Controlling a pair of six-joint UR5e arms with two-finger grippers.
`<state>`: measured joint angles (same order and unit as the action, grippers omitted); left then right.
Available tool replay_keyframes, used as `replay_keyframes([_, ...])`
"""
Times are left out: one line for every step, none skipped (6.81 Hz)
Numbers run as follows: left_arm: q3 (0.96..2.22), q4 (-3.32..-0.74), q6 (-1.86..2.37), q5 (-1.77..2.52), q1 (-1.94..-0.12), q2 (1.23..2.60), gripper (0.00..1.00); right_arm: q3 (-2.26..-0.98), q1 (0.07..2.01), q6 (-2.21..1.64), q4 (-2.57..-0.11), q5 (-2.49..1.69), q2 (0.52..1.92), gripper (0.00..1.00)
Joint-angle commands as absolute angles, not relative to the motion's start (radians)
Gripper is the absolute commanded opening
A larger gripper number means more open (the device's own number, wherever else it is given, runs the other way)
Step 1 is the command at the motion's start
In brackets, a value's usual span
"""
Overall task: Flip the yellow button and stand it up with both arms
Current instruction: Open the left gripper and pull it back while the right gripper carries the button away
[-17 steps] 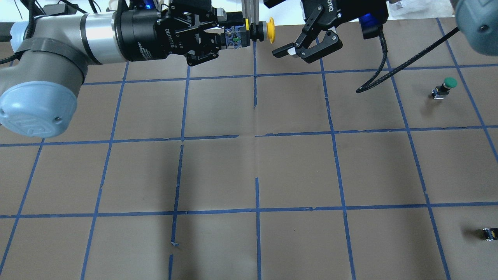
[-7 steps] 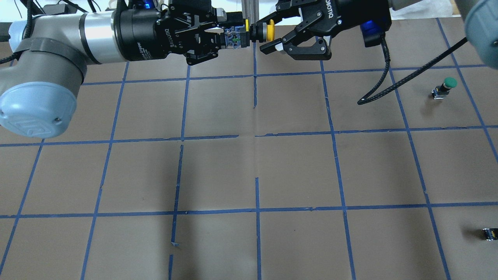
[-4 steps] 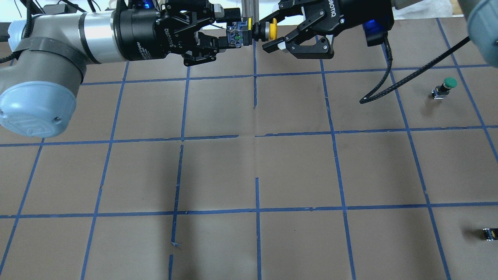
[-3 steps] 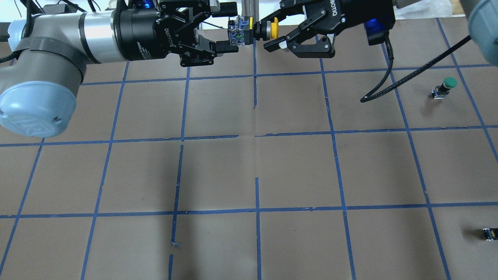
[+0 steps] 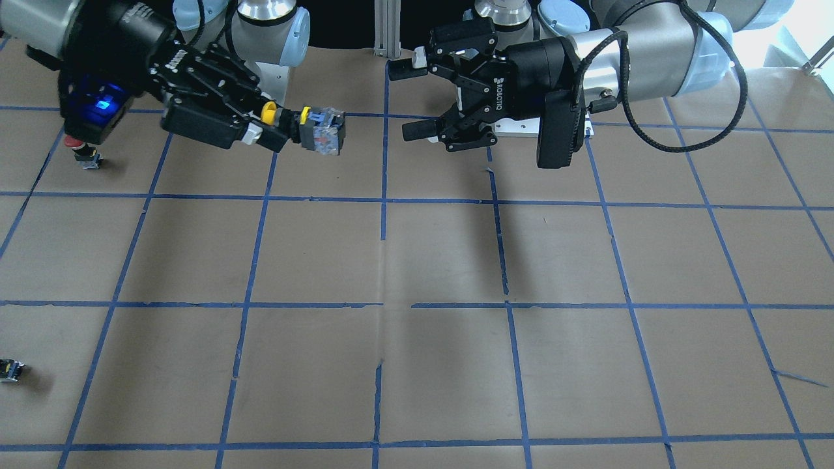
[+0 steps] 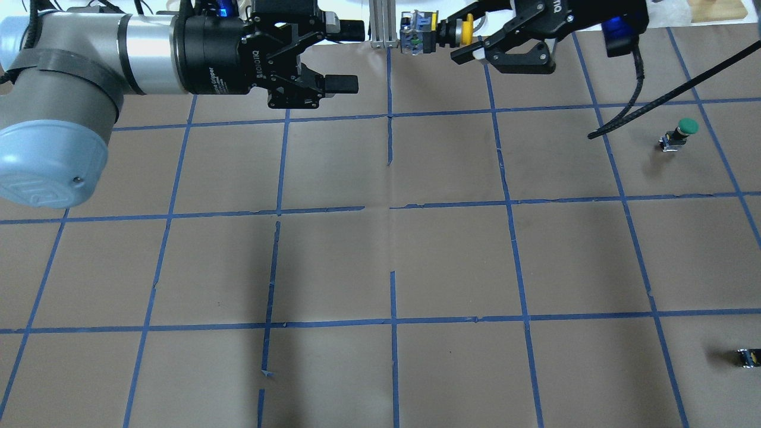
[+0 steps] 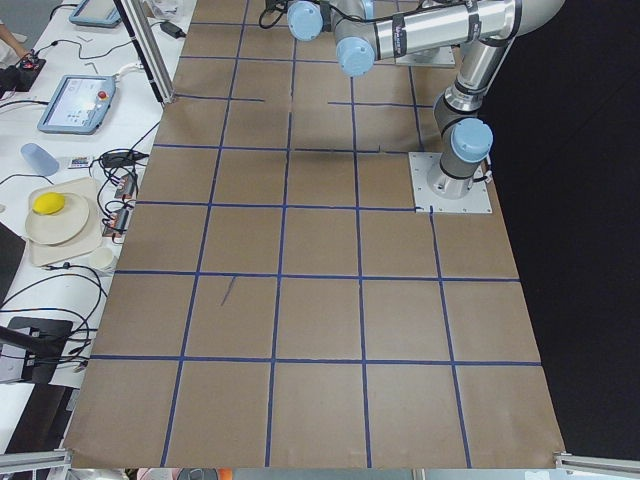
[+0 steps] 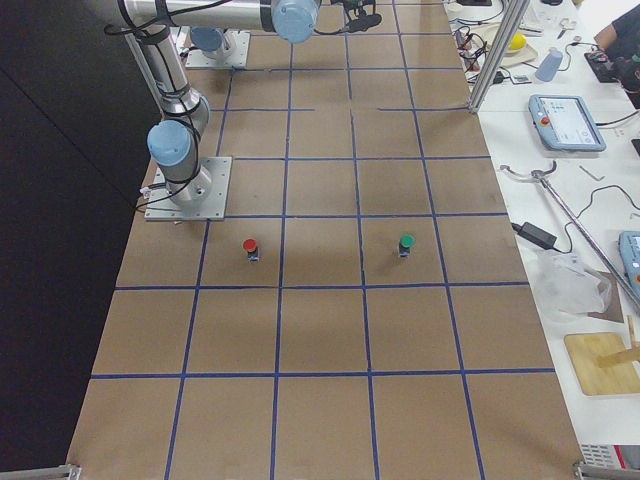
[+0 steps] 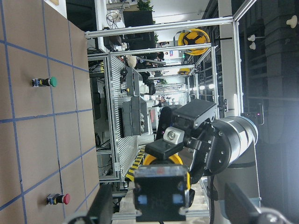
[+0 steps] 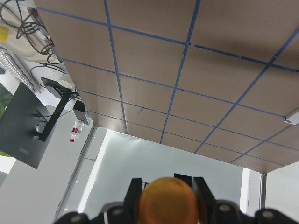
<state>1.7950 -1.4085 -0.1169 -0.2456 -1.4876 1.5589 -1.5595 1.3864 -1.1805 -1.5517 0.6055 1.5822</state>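
Note:
The yellow button (image 6: 465, 30) hangs in the air at the table's far edge, lying sideways. My right gripper (image 6: 468, 37) is shut on its yellow cap (image 5: 268, 113), and the black-and-grey body (image 5: 322, 131) sticks out toward my left gripper. My left gripper (image 6: 348, 54) is open and empty, a short gap away from the body. It also shows open in the front view (image 5: 407, 99). The left wrist view faces the button body (image 9: 159, 196) between my open fingers (image 9: 100, 207). The right wrist view shows the cap (image 10: 170, 201) between my pads.
A green-capped button (image 6: 681, 134) stands on the table's right part. A red-capped button (image 8: 250, 247) stands nearer the robot base. Its dark body shows at the near right edge of the top view. Blue tape lines grid the brown table (image 6: 386, 255).
My left gripper has opened and let go of the button body. My right gripper has shut on the yellow cap and carried the button to the right, away from the left gripper.

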Motion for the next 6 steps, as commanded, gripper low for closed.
replay_keyframes([1.781, -1.407, -0.101, -0.502, -1.483, 1.568, 0.85, -1.566, 1.339, -0.936, -1.546, 0.802, 1.577, 0.31])
replay_keyframes([1.745, -1.414, -0.104, -0.643, -1.482, 1.586, 0.84, -1.572, 1.339, -0.738, -1.534, 0.924, 1.560, 0.31])
replay_keyframes([1.697, -1.437, -0.103, -0.782, -1.482, 1.601, 0.84, -1.586, 1.338, -0.566, -1.536, 1.037, 1.539, 0.31])
replay_keyframes([1.660, -1.472, -0.106, -0.901, -1.483, 1.611, 0.84, -1.615, 1.339, -0.337, -1.551, 1.162, 1.533, 0.30])
replay_keyframes([1.628, -1.506, -0.109, -1.034, -1.483, 1.608, 0.85, -1.652, 1.335, -0.052, -1.557, 1.261, 1.534, 0.27])
replay_keyframes([1.590, -1.540, -0.109, -1.206, -1.485, 1.608, 0.86, -1.699, 1.316, 0.080, -1.637, 1.322, 1.534, 0.26])
